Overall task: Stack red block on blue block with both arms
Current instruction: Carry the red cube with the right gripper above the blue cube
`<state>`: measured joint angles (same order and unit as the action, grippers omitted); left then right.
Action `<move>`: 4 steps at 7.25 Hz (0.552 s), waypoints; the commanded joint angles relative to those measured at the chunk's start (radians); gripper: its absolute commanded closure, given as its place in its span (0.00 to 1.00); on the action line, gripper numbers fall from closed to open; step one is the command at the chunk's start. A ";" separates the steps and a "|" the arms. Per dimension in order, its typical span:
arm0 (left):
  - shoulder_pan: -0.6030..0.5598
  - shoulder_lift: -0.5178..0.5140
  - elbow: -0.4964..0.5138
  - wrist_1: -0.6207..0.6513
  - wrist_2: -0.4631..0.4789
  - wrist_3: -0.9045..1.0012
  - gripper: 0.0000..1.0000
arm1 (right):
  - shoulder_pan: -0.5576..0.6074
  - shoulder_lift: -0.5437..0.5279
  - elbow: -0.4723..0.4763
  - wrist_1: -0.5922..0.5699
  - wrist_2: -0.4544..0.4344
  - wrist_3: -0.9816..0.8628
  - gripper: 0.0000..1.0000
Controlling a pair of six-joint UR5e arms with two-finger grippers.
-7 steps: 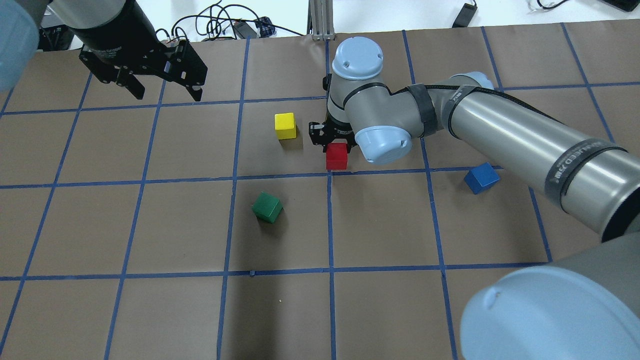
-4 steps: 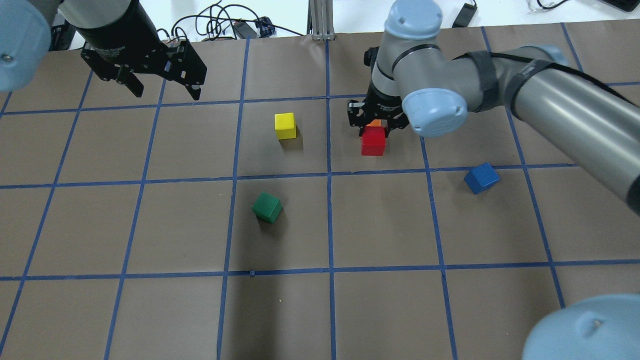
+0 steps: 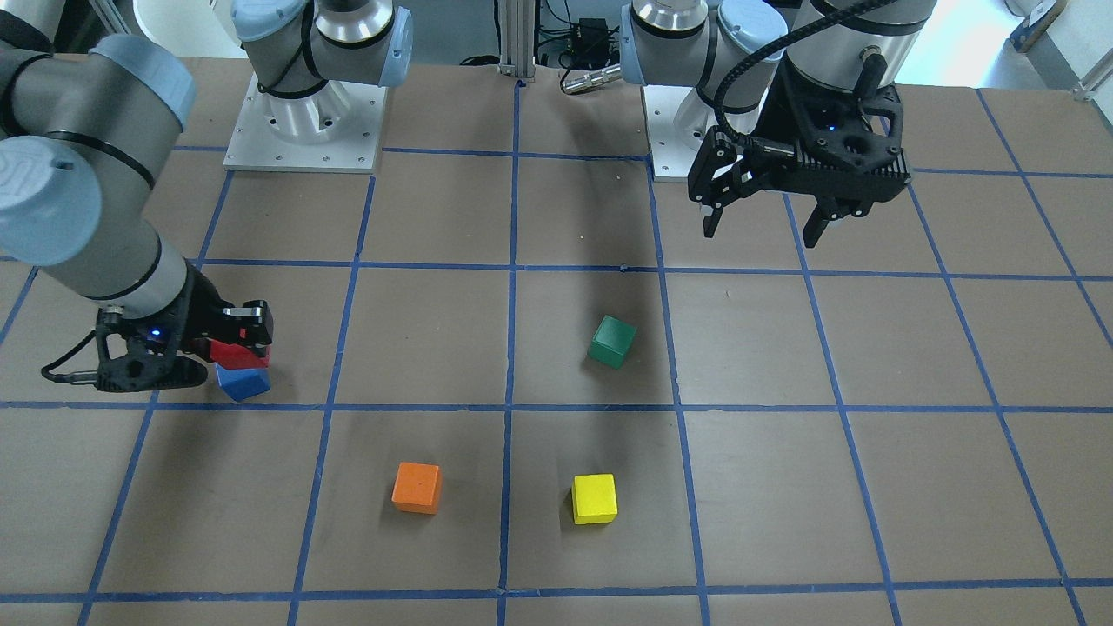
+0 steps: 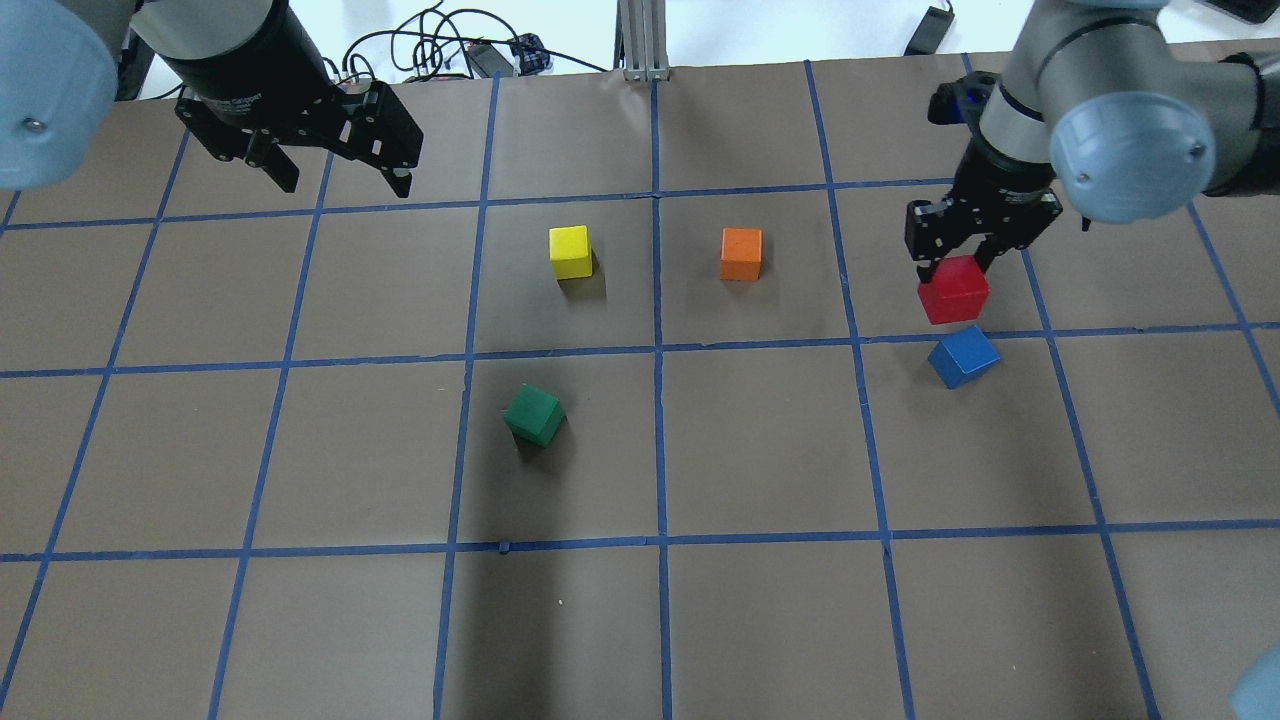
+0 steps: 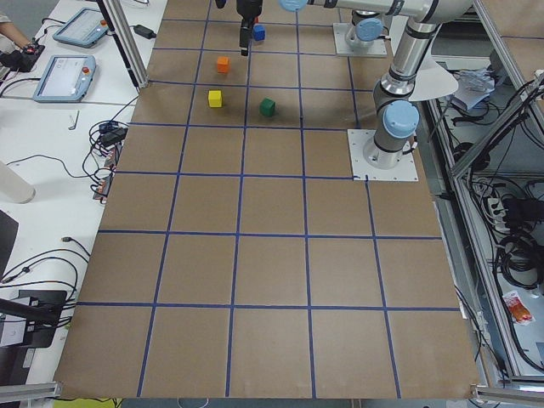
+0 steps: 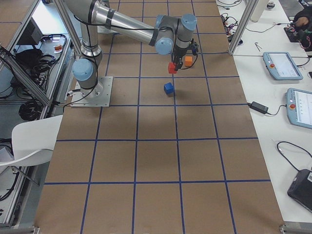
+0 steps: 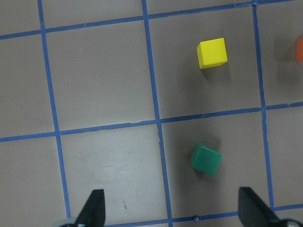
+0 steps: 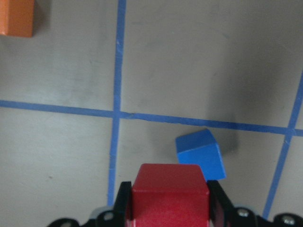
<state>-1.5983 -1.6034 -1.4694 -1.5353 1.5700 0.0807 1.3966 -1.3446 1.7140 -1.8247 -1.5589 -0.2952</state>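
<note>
Overhead exterior view places the right tool point(image 4: 955, 268) at the right of the frame, its two fingers clamped on the red block point(image 4: 953, 290), which hangs clear of the counter point(image 4: 760, 450). The blue block point(image 4: 962, 356) rests on the counter just below the red one in this picture and a shade to its right, beside a tape line point(image 4: 1100, 330); the two cubes are near but do not overlap. The right wrist-mounted view shows the same relation from the tool's side. There the red block fills the bottom centre between the jaws, and the blue block sits just above it, offset to the right. How much of that gap is height rather than true sideways distance is hard to tell. The coming move seems to turn on a short shift toward the blue block before any descent, since lowering from here could catch only an edge. The blue block is also turned at an angle to the tape lines and looks skewed against the red block's faces, so a slight wrist twist may be needed. The right arm is plainly the nearer one. The left tool point(image 4: 342, 182) hangs in the upper left of the overhead frame, well apart from both cubes, fingers spread and empty.
</note>
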 commanded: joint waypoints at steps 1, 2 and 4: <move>-0.002 0.010 -0.006 0.003 0.001 0.002 0.00 | -0.067 -0.024 0.071 -0.086 -0.009 -0.134 1.00; 0.000 0.014 -0.008 0.003 -0.001 0.004 0.00 | -0.067 -0.034 0.078 -0.088 -0.003 -0.143 1.00; -0.002 0.010 -0.008 0.001 -0.005 -0.001 0.00 | -0.067 -0.025 0.099 -0.093 0.006 -0.244 1.00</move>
<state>-1.5993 -1.5933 -1.4755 -1.5328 1.5661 0.0831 1.3309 -1.3734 1.7961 -1.9111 -1.5566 -0.4902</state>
